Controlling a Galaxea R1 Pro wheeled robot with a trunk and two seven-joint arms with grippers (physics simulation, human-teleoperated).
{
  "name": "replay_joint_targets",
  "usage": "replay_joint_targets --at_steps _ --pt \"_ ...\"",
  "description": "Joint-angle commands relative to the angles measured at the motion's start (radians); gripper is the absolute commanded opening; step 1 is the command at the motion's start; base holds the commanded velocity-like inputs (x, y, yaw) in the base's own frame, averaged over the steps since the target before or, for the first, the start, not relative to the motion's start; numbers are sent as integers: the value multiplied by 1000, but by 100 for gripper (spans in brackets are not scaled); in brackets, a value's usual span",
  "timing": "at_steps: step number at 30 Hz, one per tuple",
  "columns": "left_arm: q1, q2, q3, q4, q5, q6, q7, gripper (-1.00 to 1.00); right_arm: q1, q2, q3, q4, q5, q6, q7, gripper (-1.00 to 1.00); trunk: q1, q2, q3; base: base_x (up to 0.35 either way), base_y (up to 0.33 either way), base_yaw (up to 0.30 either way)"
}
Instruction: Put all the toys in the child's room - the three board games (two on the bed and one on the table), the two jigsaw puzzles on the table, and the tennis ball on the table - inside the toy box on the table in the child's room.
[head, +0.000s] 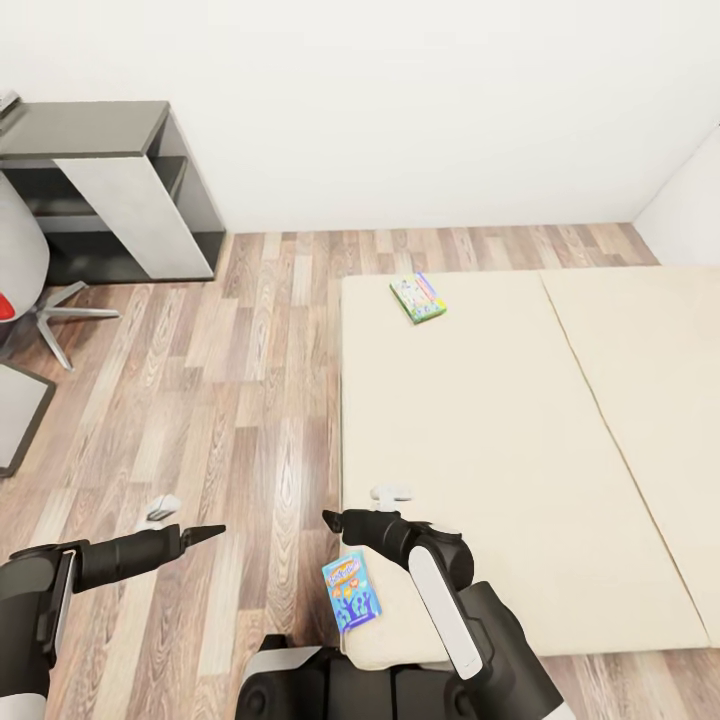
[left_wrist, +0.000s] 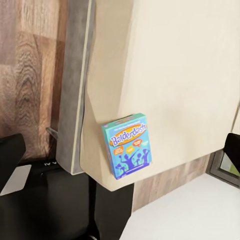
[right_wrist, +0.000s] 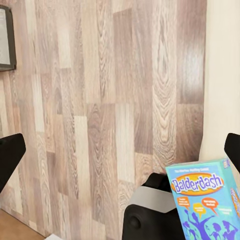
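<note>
A small blue board game box (head: 350, 592) lies flat on the near corner of the bed (head: 520, 440), which has a beige mattress. The same blue box (left_wrist: 128, 145) lies by the mattress edge in the left wrist view, and its lettered top (right_wrist: 206, 200) is close in the right wrist view. A green-edged board game (head: 418, 298) rests further back on the mattress. My right gripper (head: 333, 518) hangs open just above and behind the blue box, its fingertips (right_wrist: 11, 152) spread wide. My left gripper (head: 205, 533) is open over the floor, left of the bed, holding nothing.
A dark grey unit with a white panel (head: 125, 190) stands against the white wall at the back left. Beside it is an office chair (head: 35, 300). Wood-plank floor (head: 240, 380) runs between them and the bed. My own base (head: 300, 685) sits below the bed corner.
</note>
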Motion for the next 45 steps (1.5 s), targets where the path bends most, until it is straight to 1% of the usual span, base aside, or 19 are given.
replay_joint_targets --at_steps 1,30,45 --pt "-1 0 2 -1 -10 9 -10 100 -1 0 1 -1 -10 3 -9 100 1 -2 0 0 0 0" --pt "-1 -5 -8 0 -13 6 -9 100 -1 0 0 -1 -11 3 -7 100 1 -2 49 0 0 0" --pt "-1 -5 -7 0 -12 6 -9 100 -1 0 -1 -2 -10 4 -7 100 1 -2 73 0 0 0"
